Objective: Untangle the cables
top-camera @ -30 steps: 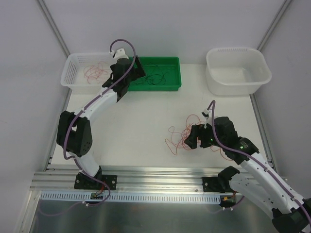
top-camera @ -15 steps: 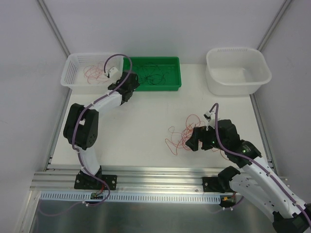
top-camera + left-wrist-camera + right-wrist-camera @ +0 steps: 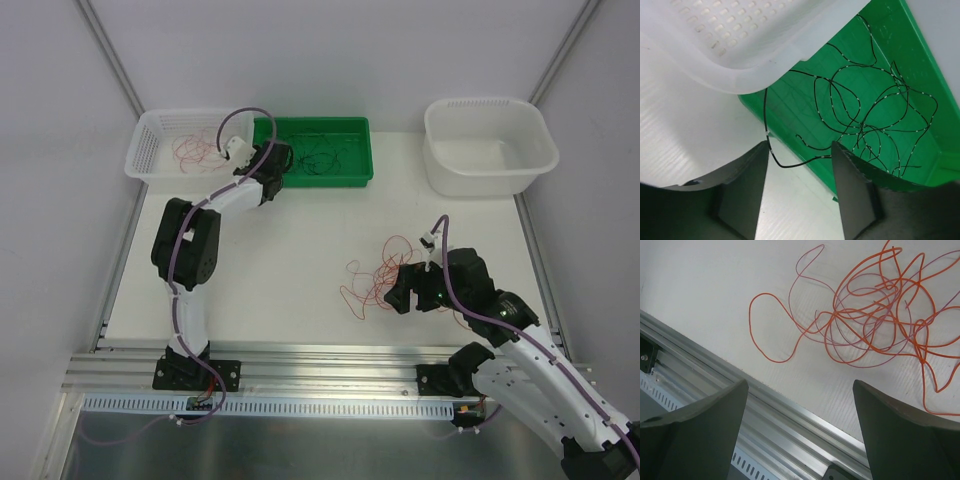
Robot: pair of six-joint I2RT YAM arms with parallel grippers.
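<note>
White table (image 3: pixel 300 240), pale walls (image 3: pixel 330 60). Orange cables (image 3: pixel 372 278) tangle near its front right edge below the right fingers (image 3: pixel 700 435), wide apart. Left fingers (image 3: pixel 745 195), apart, straddle a black cable (image 3: pixel 790 166) trailing from the far-edge tray (image 3: pixel 920 65).

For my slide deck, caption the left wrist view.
Open left claw straddles a black cable trailing from the green tray beside the white basket.

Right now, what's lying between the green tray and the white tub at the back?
Nothing: the top view shows only bare white table between the green tray and the white tub.
</note>
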